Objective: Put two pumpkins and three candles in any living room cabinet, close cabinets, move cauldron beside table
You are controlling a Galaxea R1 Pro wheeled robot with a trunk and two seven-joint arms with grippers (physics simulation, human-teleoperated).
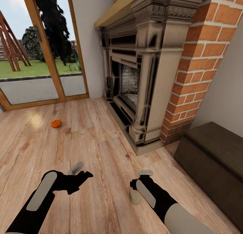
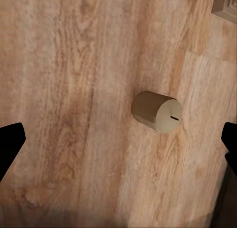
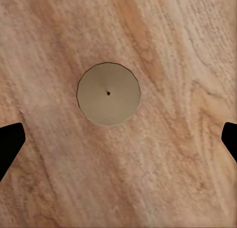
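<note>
a short, stubby, pale grey-white cylindrical candle (image 1: 135, 196) stands upright on the light wooden plank floor (image 1: 101, 143) near the robot, right of centre, partly hidden behind the black right arm. the right gripper (image 3: 118, 139) hangs straight above it, and in the right wrist view the candle's round flat top (image 3: 108, 94) with its small dark wick dot sits between the two black fingertips (image 3: 11, 139), which are set wide apart and touch nothing. the left gripper (image 1: 79, 173) hovers over the floor to the left of the candle; its black fingertips (image 2: 10, 141) are also spread wide with nothing held, and the left wrist view catches the same candle (image 2: 157, 111) from the side, apart from the fingers. a small bright-orange ribbed pumpkin (image 1: 56, 123) lies on the floor farther off to the left, well apart from both grippers, between the robot and a large glass door with a light wooden frame (image 1: 50, 58) that looks out on grass and trees. ahead, just right of centre, stands an ornate grey-beige carved fireplace (image 1: 141, 75) set into a red brick chimney (image 1: 202, 58). on the near right, beside the brick, is the end of a low dark-brown wooden cabinet (image 1: 216, 159) with a flat top; its visible faces look closed.
</note>
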